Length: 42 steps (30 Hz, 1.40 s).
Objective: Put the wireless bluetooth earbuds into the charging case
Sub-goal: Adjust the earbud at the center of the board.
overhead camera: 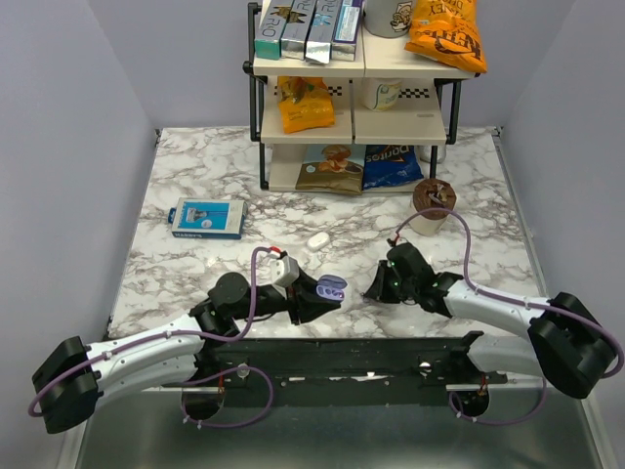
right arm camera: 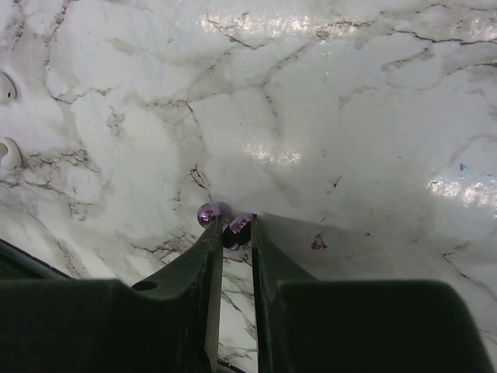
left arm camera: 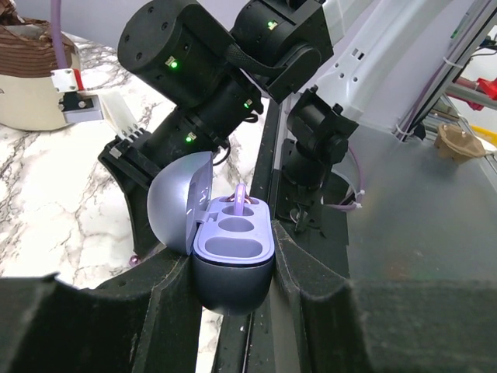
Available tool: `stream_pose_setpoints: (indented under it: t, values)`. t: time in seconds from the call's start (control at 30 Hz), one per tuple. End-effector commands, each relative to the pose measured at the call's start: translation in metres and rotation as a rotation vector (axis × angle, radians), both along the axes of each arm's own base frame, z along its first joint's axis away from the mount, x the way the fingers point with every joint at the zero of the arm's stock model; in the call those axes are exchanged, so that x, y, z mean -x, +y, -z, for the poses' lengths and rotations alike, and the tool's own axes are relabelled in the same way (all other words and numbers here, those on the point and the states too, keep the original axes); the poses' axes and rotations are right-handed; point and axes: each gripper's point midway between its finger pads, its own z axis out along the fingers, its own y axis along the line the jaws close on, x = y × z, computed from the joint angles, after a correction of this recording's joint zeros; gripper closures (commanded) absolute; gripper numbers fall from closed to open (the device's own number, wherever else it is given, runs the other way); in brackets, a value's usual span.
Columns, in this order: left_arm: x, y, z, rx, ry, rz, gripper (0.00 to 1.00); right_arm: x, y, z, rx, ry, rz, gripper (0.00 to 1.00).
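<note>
- My left gripper (left arm camera: 233, 289) is clamped tight on the charging case (left arm camera: 231, 242). It has one finger on each flank of the dark lower shell, near the front edge of the table (overhead camera: 195, 264), between the two arms.
- The case is hard, smooth and rounded, so I judge it could twist or squirt out of a flat pinch. The hold low on the wide lower half looks right to me, well clear of the hinge.
- Its lid (left arm camera: 178, 198) stands open. The nearer recesses in the lavender tray look empty. A pale purple sliver (left arm camera: 241, 194) sticks up from the far recess, and I cannot tell whether it is a bud or part of the case.
- A white pebble-shaped object (overhead camera: 317, 239) lies on the marble beyond the case, apart from both grippers.
- My right gripper (right arm camera: 236, 225) is down at the table with its fingers only a narrow gap apart. A dark earbud (right arm camera: 238, 231) sits between the tips, but I cannot tell whether the pads actually bear on it.
- The earbud's other end, a shiny ball (right arm camera: 207, 214), lies just outside one fingertip.
- The bud looks tiny, light, glossy and round-ended. I expect it to flick away under a hard or off-centre squeeze, so I would take it gently across its widest part.
</note>
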Motion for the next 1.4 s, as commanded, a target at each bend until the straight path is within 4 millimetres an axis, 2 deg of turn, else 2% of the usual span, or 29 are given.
stream_pose_setpoints:
  t: [0.0,0.13,0.17,0.2,0.23,0.3,0.33,0.43,0.47,0.53,0.57,0.7,0.8,0.93,1.0,1.2,1.27,1.33,1.37]
  values:
    - [-0.001,0.002,-0.009,0.044,-0.020,-0.026,1.00,-0.004,0.003,-0.008,-0.099,-0.001,0.089,0.82]
    - [-0.002,0.005,-0.013,0.053,-0.024,-0.042,1.00,-0.018,0.010,-0.023,-0.103,-0.060,0.061,0.82]
    - [-0.003,0.006,-0.012,0.051,-0.023,-0.047,1.00,-0.018,0.010,-0.021,-0.072,-0.049,0.038,0.82]
    - [-0.003,0.006,-0.011,0.044,-0.022,-0.048,1.00,-0.019,0.010,-0.022,-0.032,-0.081,-0.043,0.81]
    - [-0.003,0.007,-0.013,0.048,-0.025,-0.052,1.00,-0.026,0.019,-0.035,-0.028,-0.105,-0.093,0.81]
    - [-0.003,0.007,-0.014,0.045,-0.026,-0.054,1.00,-0.022,0.016,-0.031,0.047,-0.107,-0.212,0.80]
    - [-0.003,0.008,-0.016,0.051,-0.033,-0.058,1.00,-0.028,0.022,-0.043,0.050,-0.135,-0.250,0.80]
    - [-0.002,0.010,-0.020,0.063,-0.041,-0.059,1.00,-0.028,0.022,-0.047,0.135,-0.147,-0.399,0.80]
    - [-0.002,0.010,-0.019,0.063,-0.041,-0.061,1.00,-0.033,0.023,-0.053,0.160,-0.161,-0.426,0.80]
    - [-0.001,0.011,-0.018,0.065,-0.039,-0.061,1.00,-0.039,0.020,-0.047,0.243,-0.163,-0.521,0.80]
    - [-0.001,0.011,-0.018,0.068,-0.040,-0.064,1.00,-0.045,0.022,-0.053,0.264,-0.170,-0.536,0.80]
    - [0.001,0.013,-0.022,0.089,-0.046,-0.068,1.00,-0.062,0.021,-0.042,0.370,-0.186,-0.637,0.80]
    - [0.002,0.014,-0.024,0.094,-0.053,-0.075,1.00,-0.067,0.023,-0.026,0.416,-0.178,-0.721,0.79]
    - [0.004,0.016,-0.027,0.109,-0.055,-0.074,1.00,-0.065,0.025,-0.012,0.426,-0.176,-0.782,0.78]
    - [0.005,0.016,-0.027,0.112,-0.054,-0.074,1.00,-0.067,0.028,-0.014,0.428,-0.216,-0.805,0.77]
    - [0.010,0.013,-0.020,0.111,-0.036,-0.056,1.00,-0.069,0.027,-0.006,0.500,-0.232,-0.842,0.76]
    - [0.009,0.013,-0.018,0.110,-0.031,-0.063,1.00,-0.066,0.026,0.004,0.531,-0.205,-0.863,0.76]
    - [0.011,0.013,-0.019,0.115,-0.031,-0.060,1.00,-0.064,0.023,0.013,0.560,-0.184,-0.871,0.73]
    - [0.012,0.013,-0.019,0.116,-0.033,-0.062,1.00,-0.063,0.023,0.016,0.563,-0.176,-0.877,0.66]
